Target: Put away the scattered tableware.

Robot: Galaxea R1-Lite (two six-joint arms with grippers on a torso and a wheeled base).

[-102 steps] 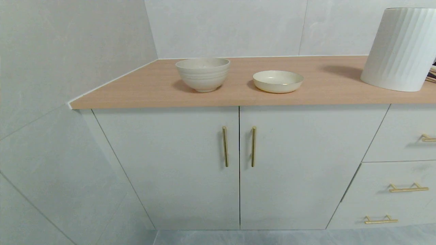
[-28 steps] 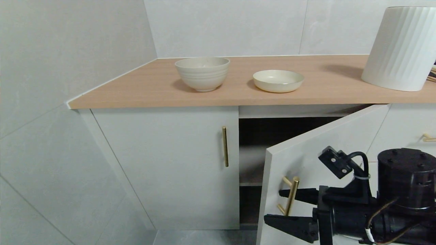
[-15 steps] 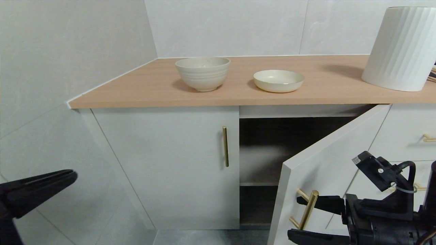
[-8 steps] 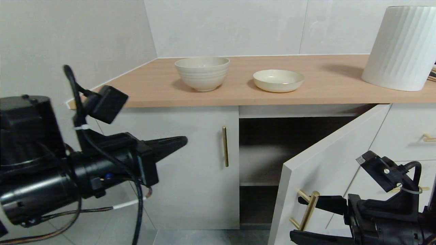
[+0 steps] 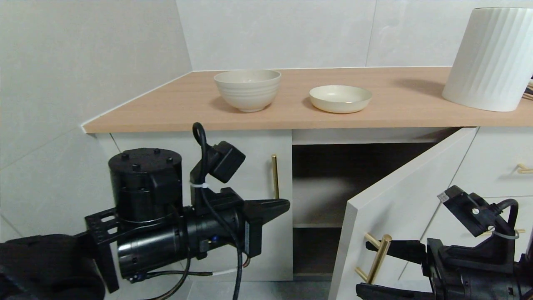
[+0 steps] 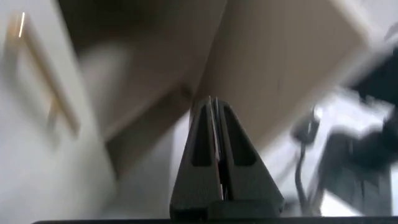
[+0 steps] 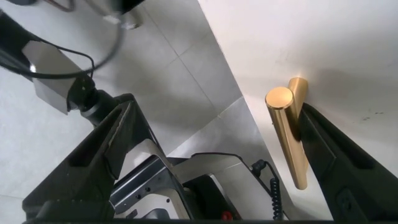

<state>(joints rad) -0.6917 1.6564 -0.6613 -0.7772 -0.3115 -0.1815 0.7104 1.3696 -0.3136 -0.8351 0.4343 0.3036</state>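
Note:
A ribbed beige bowl [image 5: 247, 89] and a shallow cream dish [image 5: 340, 98] stand side by side on the wooden countertop [image 5: 175, 112]. Below them the right cupboard door [image 5: 399, 196] is swung open. My right gripper [image 5: 364, 267] is open, its fingers on either side of that door's gold handle [image 5: 377, 258]; the right wrist view shows the handle [image 7: 289, 137] between the spread fingers of the gripper [image 7: 216, 111]. My left gripper [image 5: 283, 205] is shut and empty. It points at the gap beside the shut left door's handle [image 5: 275, 177]. The left wrist view shows its tip [image 6: 210, 102] before the dark cupboard opening.
A tall white ribbed container [image 5: 491, 58] stands at the countertop's right end. Drawers with gold handles [image 5: 522, 168] lie to the right of the open door. Inside the cupboard a shelf [image 5: 316, 196] shows. A tiled wall closes the left side.
The right door has been pulled open by my right gripper, which has since stayed at the handle. My left arm came in from the left and moved right toward the cupboard opening.

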